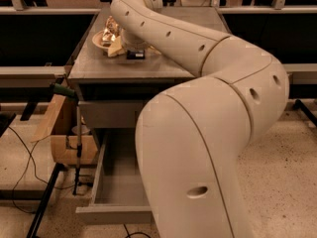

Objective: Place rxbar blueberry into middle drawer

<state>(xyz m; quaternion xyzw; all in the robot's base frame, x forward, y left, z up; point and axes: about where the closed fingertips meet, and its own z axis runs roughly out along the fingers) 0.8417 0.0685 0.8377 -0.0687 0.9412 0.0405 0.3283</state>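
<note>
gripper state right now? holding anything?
Gripper: down at the tabletop, right beside the rxbar blueberry; open, closed or holding cannot be told, since the arm covers it.

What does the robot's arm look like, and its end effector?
The arm is cream-white, thick and rounded, in smooth segments with thin seams and small dark oval holes. No cables show. The end effector, also pale, is over the cabinet top, mostly hidden.
</note>
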